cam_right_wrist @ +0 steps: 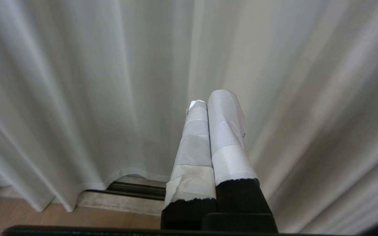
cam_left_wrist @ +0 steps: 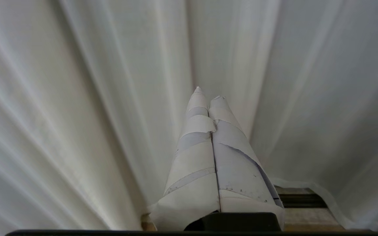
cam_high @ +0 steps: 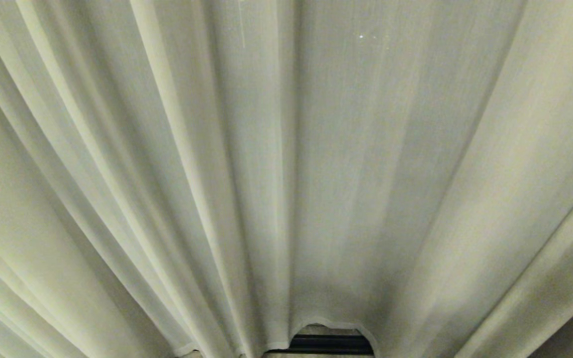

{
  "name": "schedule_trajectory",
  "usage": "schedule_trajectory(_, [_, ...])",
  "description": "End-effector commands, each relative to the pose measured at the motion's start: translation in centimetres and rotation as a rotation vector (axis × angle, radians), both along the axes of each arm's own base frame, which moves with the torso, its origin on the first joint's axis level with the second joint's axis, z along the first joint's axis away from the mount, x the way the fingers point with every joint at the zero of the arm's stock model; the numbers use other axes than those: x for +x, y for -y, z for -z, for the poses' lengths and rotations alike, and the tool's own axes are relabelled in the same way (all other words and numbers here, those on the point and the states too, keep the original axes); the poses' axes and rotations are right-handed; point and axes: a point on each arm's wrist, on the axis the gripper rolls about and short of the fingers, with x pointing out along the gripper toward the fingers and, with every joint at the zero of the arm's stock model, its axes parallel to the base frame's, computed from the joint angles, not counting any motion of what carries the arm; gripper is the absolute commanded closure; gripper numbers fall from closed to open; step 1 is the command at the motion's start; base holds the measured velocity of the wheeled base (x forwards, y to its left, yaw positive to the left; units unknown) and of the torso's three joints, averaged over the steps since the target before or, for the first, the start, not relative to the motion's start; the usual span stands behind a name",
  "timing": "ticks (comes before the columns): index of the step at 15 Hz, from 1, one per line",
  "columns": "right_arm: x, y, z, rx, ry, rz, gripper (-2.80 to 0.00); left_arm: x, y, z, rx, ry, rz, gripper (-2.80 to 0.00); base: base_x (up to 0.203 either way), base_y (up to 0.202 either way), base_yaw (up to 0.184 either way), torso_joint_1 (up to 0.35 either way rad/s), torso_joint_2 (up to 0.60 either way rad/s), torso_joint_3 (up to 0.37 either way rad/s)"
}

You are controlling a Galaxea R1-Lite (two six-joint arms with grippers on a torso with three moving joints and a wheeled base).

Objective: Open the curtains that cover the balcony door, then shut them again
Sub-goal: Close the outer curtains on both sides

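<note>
Nearest to me, the left gripper [cam_left_wrist: 208,93] and the right gripper [cam_right_wrist: 213,98] both point at the curtains [cam_high: 286,174], fingers pressed together, holding nothing, seemingly just short of the cloth. I judge they wait so because the opening has not begun. The curtains hang drawn together. Behind their hem, only the dark door track [cam_high: 329,343] peeks out above the wooden floor [cam_right_wrist: 28,216].

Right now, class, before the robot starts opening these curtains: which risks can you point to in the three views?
1. Both the left gripper and right gripper are shut and empty, so neither can grasp the curtains without opening first.
2. The dark track shows under the hem; dragged fabric might catch there.
3. The pleats look alike, so the gripper might seize the wrong fold.
</note>
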Motion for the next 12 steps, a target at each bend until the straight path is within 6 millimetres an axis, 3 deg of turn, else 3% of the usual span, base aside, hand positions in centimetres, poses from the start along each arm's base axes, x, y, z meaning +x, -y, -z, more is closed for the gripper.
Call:
schedule_trajectory(1, [0.01,0.00,0.01,-0.001,-0.002,-0.001,0.00,-0.01,0.00,0.00,0.000,0.003,0.000,0.00,0.000,0.000,0.000,0.000,0.00,0.000])
schedule_trajectory(12, [0.01,0.00,0.01,0.001,-0.002,0.001,0.00,-0.01,0.00,-0.01,-0.001,0.002,-0.001,0.00,0.000,0.000,0.000,0.000,0.00,0.000])
